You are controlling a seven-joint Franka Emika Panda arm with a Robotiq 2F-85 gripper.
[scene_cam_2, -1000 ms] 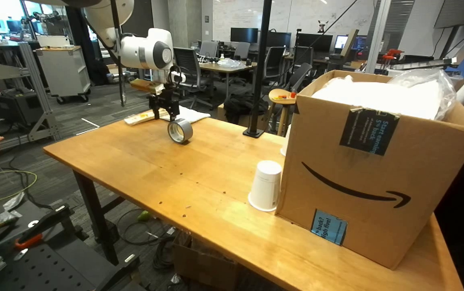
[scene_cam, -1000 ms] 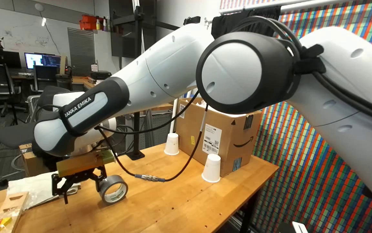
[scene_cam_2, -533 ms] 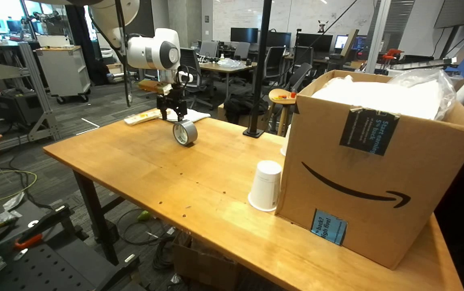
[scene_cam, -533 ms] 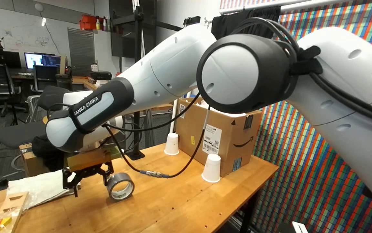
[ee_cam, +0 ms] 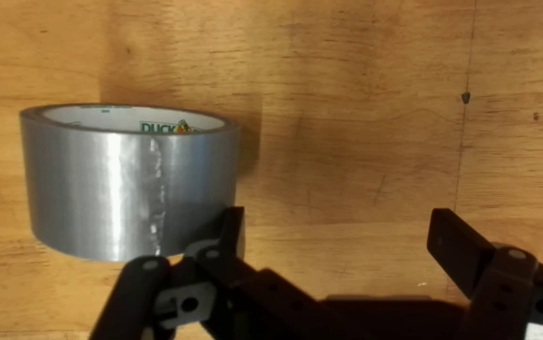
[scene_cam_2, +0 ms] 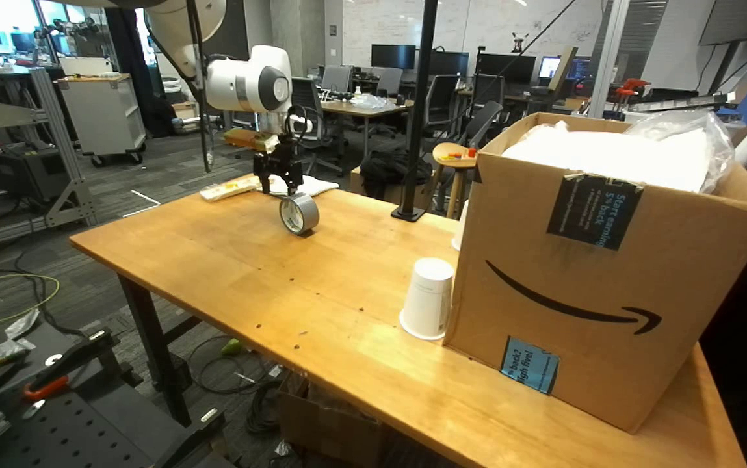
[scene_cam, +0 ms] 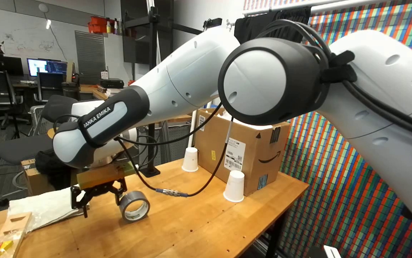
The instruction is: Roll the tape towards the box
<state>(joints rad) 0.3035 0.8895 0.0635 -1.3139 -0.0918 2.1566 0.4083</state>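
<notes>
The tape is observed standing on edge on the tabletop, well apart from the box. The claw is found released, farther from the box than the tape; its fingers are spread wide, with the tabletop seen between them. The finger nearer the box is positioned at the tape's curved outer wall; whether contact is made cannot be resolved. Two white paper cups are stood upside down near the box, on its tape-facing side. A pale cloth is laid on the tabletop, farther from the box than the tape. White material is seen in the box's top.
</notes>
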